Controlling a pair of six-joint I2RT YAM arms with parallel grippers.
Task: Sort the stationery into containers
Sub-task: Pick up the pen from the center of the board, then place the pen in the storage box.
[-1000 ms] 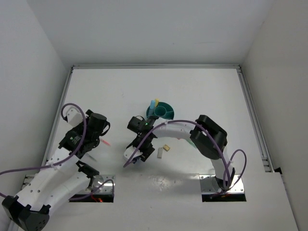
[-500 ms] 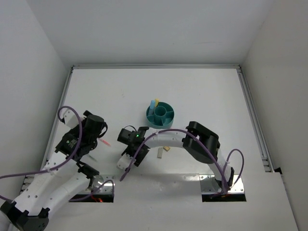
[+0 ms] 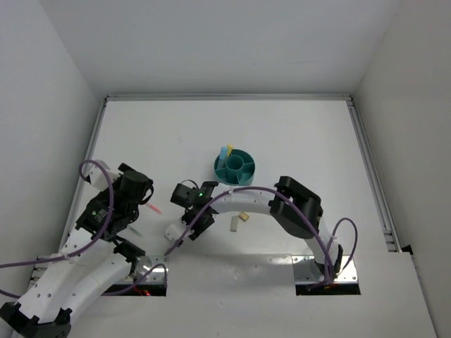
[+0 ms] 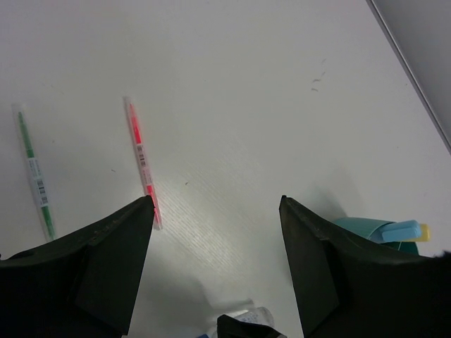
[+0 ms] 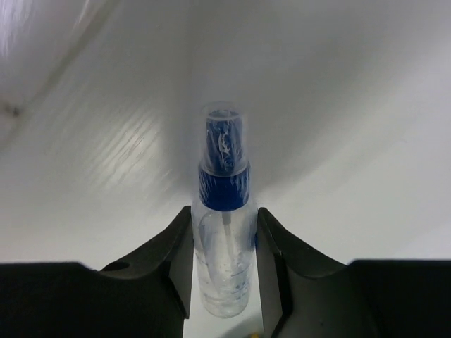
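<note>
While the right claw (image 5: 224,211) sits nearest the bases with its fingers pressed on both sides of the clear-blue bottle (image 5: 224,176), low over the desk (image 3: 282,127), I can't tell if the bottle is off the surface. Just beyond it, the grey eraser (image 3: 234,223) and tan eraser (image 3: 244,217) lie loose and unsorted. Left claw (image 4: 215,204) gapes wide with nothing in it, hanging over the pink pen (image 4: 143,162). The green pen (image 4: 35,172) lies near that, both flat on the desk. Farthest back is the teal organiser (image 3: 239,182): only the light-blue marker (image 3: 223,152) and yellow marker (image 3: 230,148) stand in it, at its left rim. My read: two in, at least five out, so well under half done. Other compartments look bare from above, but the view is too small to be sure.
</note>
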